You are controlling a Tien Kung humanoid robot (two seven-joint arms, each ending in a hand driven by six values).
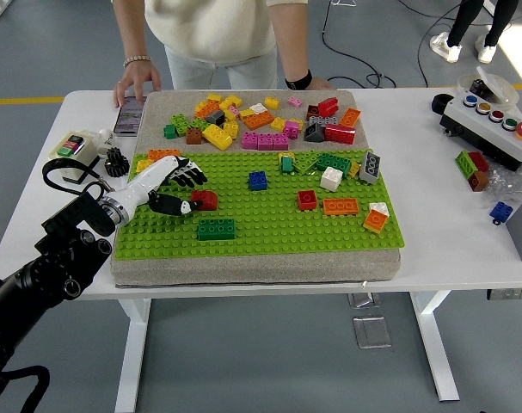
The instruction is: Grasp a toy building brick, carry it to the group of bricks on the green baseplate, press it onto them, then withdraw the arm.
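Observation:
The green baseplate (269, 219) lies on a grey mat in the middle of the table. On its left part sits a dark red brick (206, 200), with a dark green brick (216, 228) just in front of it. My left hand (188, 191) reaches in from the lower left and is open; its fingers (192, 177) are spread above the red brick's left end and the thumb lies low beside it. I cannot tell if they touch the brick. More bricks stand on the plate: blue (258, 180), red (307, 200), orange (340, 206), white (331, 178).
Several loose bricks (261, 116) lie on the mat behind the plate. A person stands at the far side with one hand (138, 80) by a phone (129, 114). A white device (74, 148) sits at the left, a button box (493, 120) and stray bricks (474, 168) at the right.

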